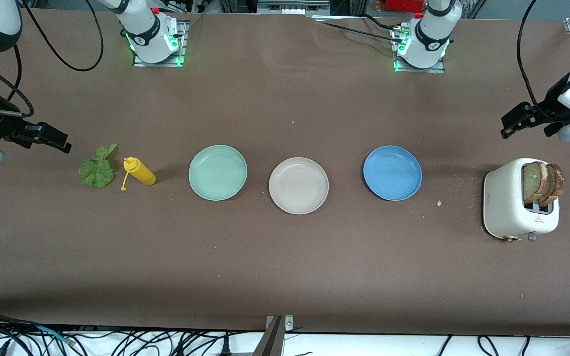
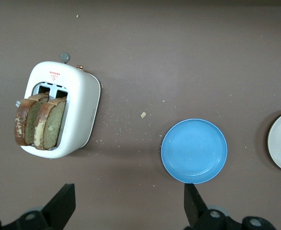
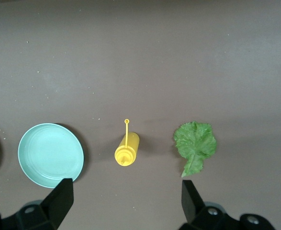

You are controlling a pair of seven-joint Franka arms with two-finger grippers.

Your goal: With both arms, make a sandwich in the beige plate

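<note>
Left gripper (image 1: 526,120) jaws spread wide, holding nothing, up in the air over bare counter (image 1: 285,277) at the left arm's end, with the toaster (image 1: 520,205) standing closer to the front edge than the spot beneath it. Right gripper (image 1: 50,137) jaws wide open too, empty, over bare counter at the right arm's end, close to the lettuce leaf (image 1: 97,168).

Two bread slices (image 1: 542,184) stand upright in the toaster's slots, side by side, crusts dark. Lettuce leaf lies flat on the counter, just beside a yellow squeeze bottle (image 1: 139,172) standing upright, cap dangling off the tip.

Three plates in a row along the middle of the counter: mint-green plate (image 1: 217,172) toward the right arm's end, beige plate (image 1: 298,185) in the centre and slightly nearer the front edge, blue plate (image 1: 392,172) toward the left arm's end. All three plates apart from each other. Crumbs scattered on the counter between blue plate and toaster.
</note>
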